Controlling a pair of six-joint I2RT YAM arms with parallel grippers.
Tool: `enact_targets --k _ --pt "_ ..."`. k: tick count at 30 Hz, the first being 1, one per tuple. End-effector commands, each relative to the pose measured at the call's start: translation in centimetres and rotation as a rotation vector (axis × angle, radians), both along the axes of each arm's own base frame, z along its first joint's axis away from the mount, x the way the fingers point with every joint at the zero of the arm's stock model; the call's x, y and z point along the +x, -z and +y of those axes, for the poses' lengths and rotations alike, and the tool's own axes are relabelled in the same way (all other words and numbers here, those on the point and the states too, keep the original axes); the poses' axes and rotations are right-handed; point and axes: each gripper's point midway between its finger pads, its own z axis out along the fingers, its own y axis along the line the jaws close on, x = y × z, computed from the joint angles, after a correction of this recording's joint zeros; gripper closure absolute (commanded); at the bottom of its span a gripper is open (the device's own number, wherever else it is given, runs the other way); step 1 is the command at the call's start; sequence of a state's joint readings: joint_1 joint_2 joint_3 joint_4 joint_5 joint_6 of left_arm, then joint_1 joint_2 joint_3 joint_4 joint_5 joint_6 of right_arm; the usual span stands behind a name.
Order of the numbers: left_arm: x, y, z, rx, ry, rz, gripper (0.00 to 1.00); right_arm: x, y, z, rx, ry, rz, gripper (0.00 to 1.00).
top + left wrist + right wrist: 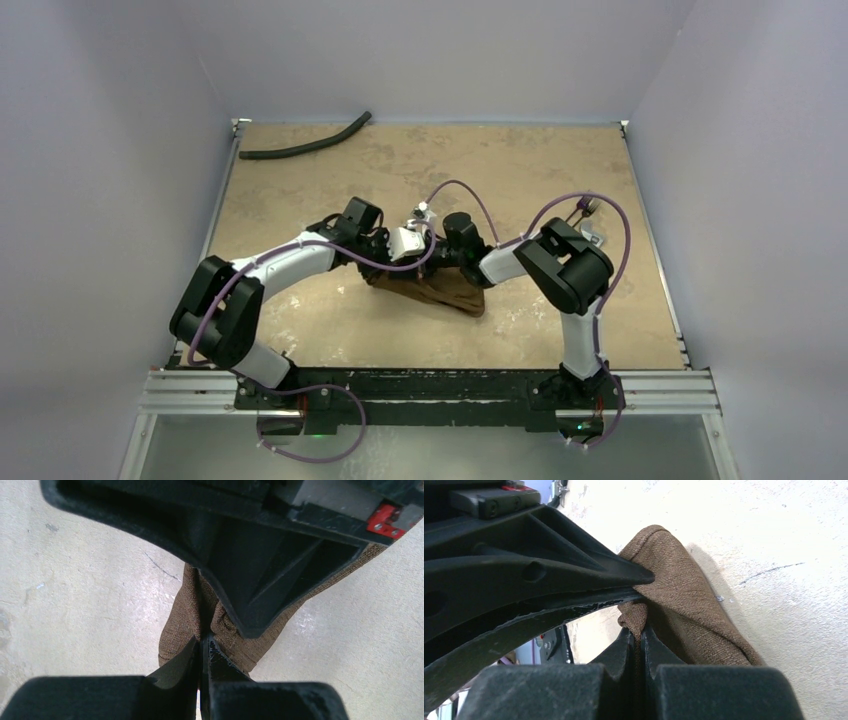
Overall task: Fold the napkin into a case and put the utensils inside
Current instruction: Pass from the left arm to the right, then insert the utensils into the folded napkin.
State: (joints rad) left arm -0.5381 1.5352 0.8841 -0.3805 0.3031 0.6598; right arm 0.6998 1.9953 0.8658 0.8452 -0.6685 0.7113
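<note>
The brown napkin (pixel 447 296) is bunched up at the middle of the table, and both grippers meet over it. My left gripper (pixel 205 641) is shut, its tips pinching a crease of the napkin (pixel 185 615). Facing it from the other side, my right gripper (pixel 642 630) is shut on a raised fold of the napkin (pixel 689 595), with cloth showing between its fingers. From above, the left gripper (pixel 412 262) and right gripper (pixel 450 268) almost touch. Small slim pieces (pixel 588 222) behind the right elbow may be the utensils; they are too small to tell.
A long black curved hose (pixel 305 148) lies at the far left of the table. Grey walls close in the table at the back and on both sides. Purple cables (pixel 610 215) loop above both arms.
</note>
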Motion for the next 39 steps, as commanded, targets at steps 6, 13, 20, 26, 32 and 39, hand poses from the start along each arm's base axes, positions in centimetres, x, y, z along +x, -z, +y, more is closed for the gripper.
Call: enact_targets --k 6,13,20,26,32,39 --pt "0.8 -2.3 -1.5 -0.083 0.012 -0.070 1.00 1.2 4.1 0.1 -0.100 0.013 0.030 1.00" --pt "0.0 -2.4 -2.3 -0.107 0.053 -0.023 1.00 1.4 5.7 -0.1 -0.150 0.035 0.087 1.00" --pt "-1.2 -1.0 -1.6 -0.055 0.134 -0.021 1.00 3.0 2.2 1.5 -0.095 0.039 0.060 1.00" --pt "-1.5 -0.7 -1.5 -0.041 0.175 -0.026 1.00 4.6 -1.2 2.6 -0.064 0.047 0.008 1.00" --pt "-2.8 1.3 -0.7 0.010 0.266 -0.035 1.00 3.8 2.6 2.5 -0.075 0.038 0.094 1.00" --pt "-2.6 4.6 0.9 0.140 0.358 -0.079 1.00 1.8 2.9 2.5 -0.038 -0.043 0.170 0.94"
